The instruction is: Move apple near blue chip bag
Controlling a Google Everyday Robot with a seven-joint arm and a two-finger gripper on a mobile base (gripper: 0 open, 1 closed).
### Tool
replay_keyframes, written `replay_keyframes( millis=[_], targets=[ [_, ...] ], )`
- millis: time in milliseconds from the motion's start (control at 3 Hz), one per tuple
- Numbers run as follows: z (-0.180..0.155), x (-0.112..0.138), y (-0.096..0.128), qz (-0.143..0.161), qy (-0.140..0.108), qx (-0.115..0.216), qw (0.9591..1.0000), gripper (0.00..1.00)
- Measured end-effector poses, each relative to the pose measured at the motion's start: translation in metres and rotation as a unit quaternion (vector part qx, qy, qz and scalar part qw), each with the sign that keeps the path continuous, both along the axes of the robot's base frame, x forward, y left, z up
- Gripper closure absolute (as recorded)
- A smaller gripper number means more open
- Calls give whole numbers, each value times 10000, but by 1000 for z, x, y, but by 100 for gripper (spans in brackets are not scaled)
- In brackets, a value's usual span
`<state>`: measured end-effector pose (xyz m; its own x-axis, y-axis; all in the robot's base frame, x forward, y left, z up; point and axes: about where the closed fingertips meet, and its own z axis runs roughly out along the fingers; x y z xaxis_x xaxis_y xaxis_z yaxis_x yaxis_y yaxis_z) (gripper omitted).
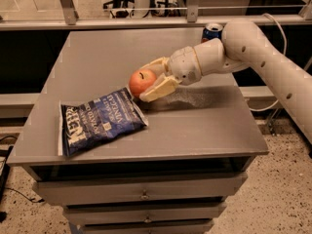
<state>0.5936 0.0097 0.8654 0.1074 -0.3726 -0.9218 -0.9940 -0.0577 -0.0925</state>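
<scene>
the apple (141, 82) is seen as a small, round, orange-red one with smooth skin and a short dark stem on top. it's sitting loosely between the two opening cream fingers of the gripper (144, 83), which is reached in from the right. it's right at the upper right corner of the blue chip bag (100, 122); whether they touch can't be told. the bag is dark blue and crinkly, with white lettering and white crimped ends. it's laid flat at an angle on the front left of the grey table (209, 126).
</scene>
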Motion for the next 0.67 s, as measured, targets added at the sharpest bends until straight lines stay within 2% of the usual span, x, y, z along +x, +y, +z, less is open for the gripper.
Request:
replay_keyframes(
  millis=[333,667],
  targets=[
    [-3,-2,4,81,21,-57,9999,12],
    [-6,-1,5,113,51,-105,9999,0]
  ],
)
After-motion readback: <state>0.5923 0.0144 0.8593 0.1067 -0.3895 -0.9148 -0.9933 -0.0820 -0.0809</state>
